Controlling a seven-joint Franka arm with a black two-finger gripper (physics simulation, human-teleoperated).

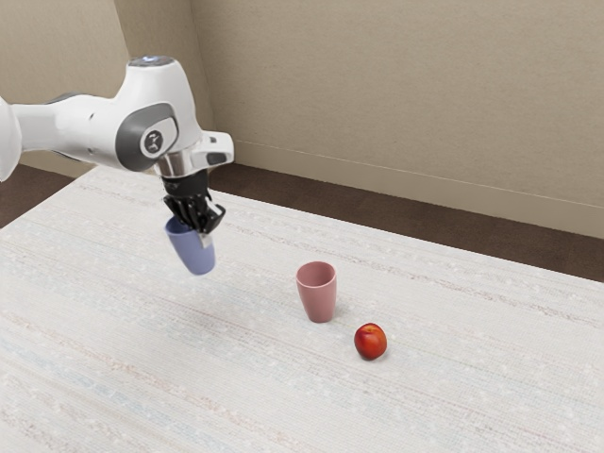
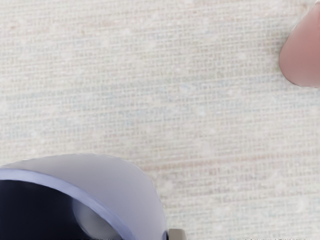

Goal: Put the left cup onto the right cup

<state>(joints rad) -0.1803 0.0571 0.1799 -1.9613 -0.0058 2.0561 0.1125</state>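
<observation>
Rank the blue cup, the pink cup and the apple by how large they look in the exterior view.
1. Pink cup and blue cup: about alike; the blue one hangs tilted in the gripper, its rim partly covered, so no ranking.
2. Apple: clearly smallest.

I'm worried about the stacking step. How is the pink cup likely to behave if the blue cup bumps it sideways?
The pink cup stands upright, taller than wide, base narrower than rim, so a knock from the blue cup may tip it. It is open and hollow, probably light, so it could slide on the table.
</observation>
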